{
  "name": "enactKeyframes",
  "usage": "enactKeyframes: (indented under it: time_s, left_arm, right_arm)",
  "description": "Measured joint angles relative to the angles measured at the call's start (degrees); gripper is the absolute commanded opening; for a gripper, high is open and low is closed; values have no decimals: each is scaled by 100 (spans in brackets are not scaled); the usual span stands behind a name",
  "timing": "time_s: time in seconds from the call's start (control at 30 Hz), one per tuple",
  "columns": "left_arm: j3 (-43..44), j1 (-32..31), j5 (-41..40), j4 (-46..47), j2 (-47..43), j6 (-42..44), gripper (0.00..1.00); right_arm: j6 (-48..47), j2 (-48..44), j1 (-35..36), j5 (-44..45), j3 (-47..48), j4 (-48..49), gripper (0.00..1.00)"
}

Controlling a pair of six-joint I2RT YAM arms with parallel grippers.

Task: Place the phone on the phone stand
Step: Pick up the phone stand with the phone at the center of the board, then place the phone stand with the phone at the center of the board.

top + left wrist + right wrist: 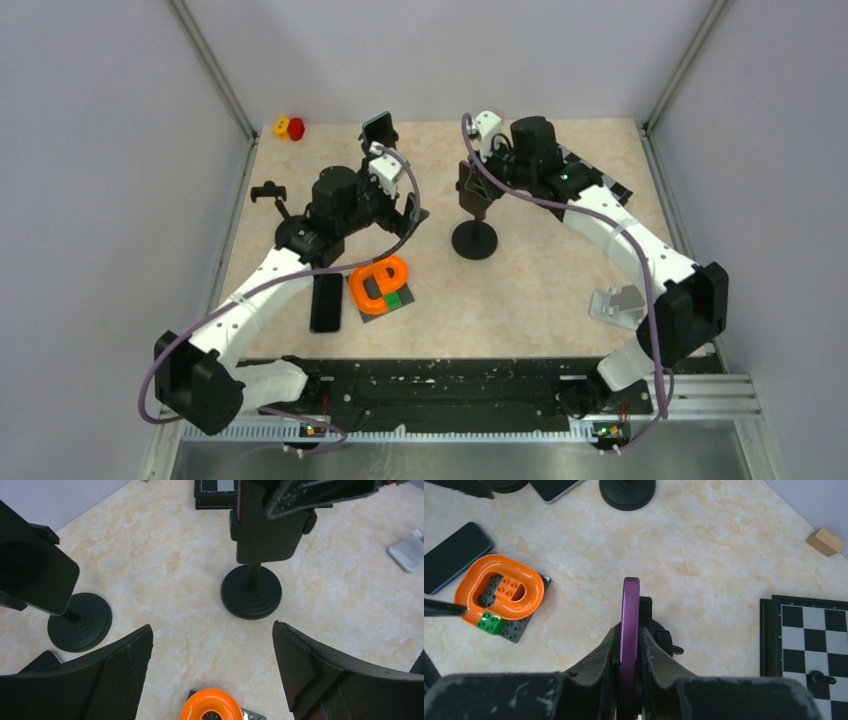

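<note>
"Pinching anything, is the right pincer (629, 631)?"

"It is pinching the slim purple phone (630, 597) edge-on, one finger pressing on each flat face. The phone is standing upright above the marbled beige surface (724, 555), right against the clamp of the black round-based phone stand (251, 591). Whether it is sitting in the clamp I cannot tell."

"What is crowding it?"

"The left pincer (212, 630) is hanging just left of that stand, jaws spread wide, gripping nothing. An orange oval plastic ring (499, 591) is lying on a grey studded brick plate (520, 628) near the stand's base, with a green brick (489, 622) touching it. A black-and-white chessboard (809, 630) is lying to the stand's right, and a small wooden block (825, 541) is lying apart from it."

"Counting them up?"

"I am counting four phones: the purple one, a dark glossy phone (454, 555) lying flat beside the ring, a dark silver-edged one lying flat near the other stands, and a black matte phone (35, 575) sitting on a second black stand (80, 622). A third black clamp stand (267, 192) is standing at the left, partly hidden behind the arm. One pale grey folding stand (620, 303) is lying at the right."
</note>
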Motion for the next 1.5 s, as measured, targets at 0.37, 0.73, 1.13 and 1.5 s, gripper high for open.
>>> enactKeyframes:
  time_s: [0.37,0.73,1.13,1.5]
  left_arm:
    - [7,243,-157,0,-109,-245,97]
    - [7,372,-262,0,-177,-284,99]
    - [9,450,-490,-44,-280,-264,99]
    - [223,634,-1134,-568,-678,28,99]
  right_arm:
    - [-245,1639,-678,-109,1910,11,0]
    - [-328,2861,-1019,-531,3132,9,0]
    - [-590,3193,-1045,-640,3571,-61,30]
    - [-745,3143,-1049,-778,3873,-164,75]
